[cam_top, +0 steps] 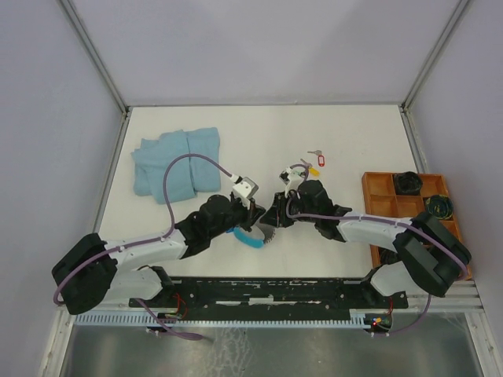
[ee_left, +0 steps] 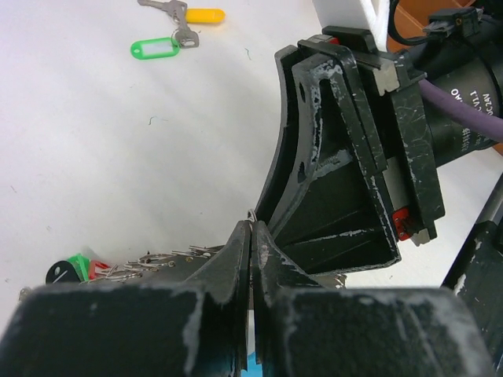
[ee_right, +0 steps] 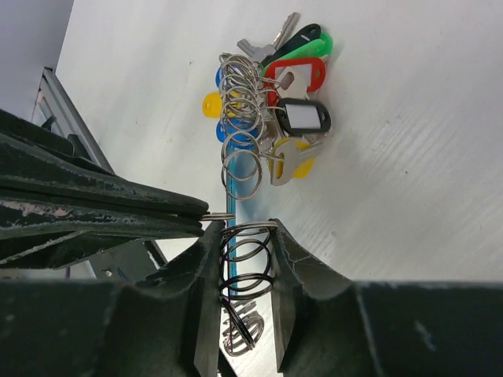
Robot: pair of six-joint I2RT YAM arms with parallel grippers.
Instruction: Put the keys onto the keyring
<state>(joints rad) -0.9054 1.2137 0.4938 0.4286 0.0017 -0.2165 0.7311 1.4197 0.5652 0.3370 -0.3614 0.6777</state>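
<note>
our left claw [ee_left: 251, 225] is clenched on the keyring [ee_right: 250, 226], likely to steady its wire. the right claw [ee_right: 247, 236] has a jaw on either side of it; we cannot tell if they pinch. the loose keys [ee_left: 183, 33] lie close together on the bench [ee_left: 118, 141], not yet threaded.

We see a white table [cam_top: 346, 133]; a crumpled light-blue cloth [cam_top: 177, 161] lies at its back left; an orange tray [cam_top: 380, 206] sits at its right side. Loose tagged keys [cam_top: 314, 161] lie near the middle.
</note>
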